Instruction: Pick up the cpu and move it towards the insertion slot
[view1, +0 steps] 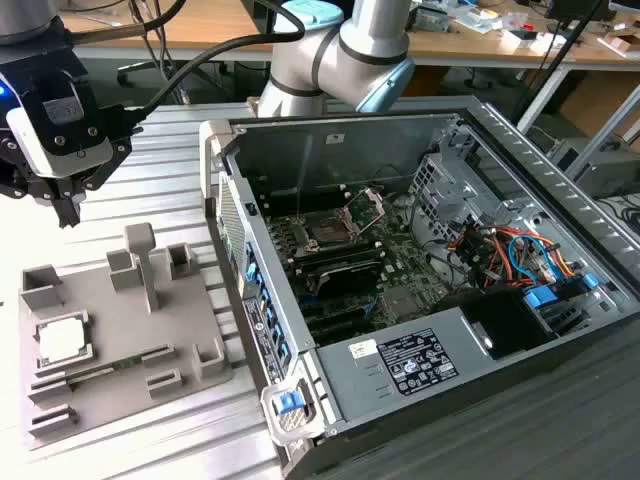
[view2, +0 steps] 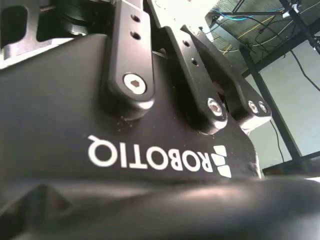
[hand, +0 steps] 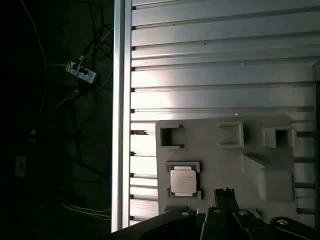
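Clenched on nothing, the end effector (view1: 68, 213) hangs at the far left of the exterior view, fingertips pressed together and pointing down, clear of the ribbed metal surface (view1: 170, 150). In the first wrist view its closed tip (hand: 226, 193) sits over a grey holder block (hand: 220, 165).

That block (view1: 130, 340) lies flat on the surface below the end effector, with raised posts and several open pockets. The cpu (view1: 62, 340) rests in a square pocket of the block, pale metal top facing up, untouched. It is beneath the end effector and apart from it. In the first wrist view the cpu (hand: 183, 181) is the thing closest to the fingertips, seated level in its pocket.

Toward the exterior view's right of the end effector, past the block, stands an open computer case (view1: 340, 125). The arm (view1: 350, 50) rises behind it. Inside the case, on the green board, is the insertion slot (view1: 328, 230), well apart from the end effector. Its metal retention bracket (view1: 366, 203) is tilted up and open. Long black memory slots (view1: 345, 265) run just beside the slot, on its near side. Farthest from the end effector, at the case's right end, is a bundle of orange, red and blue cables (view1: 510, 250).
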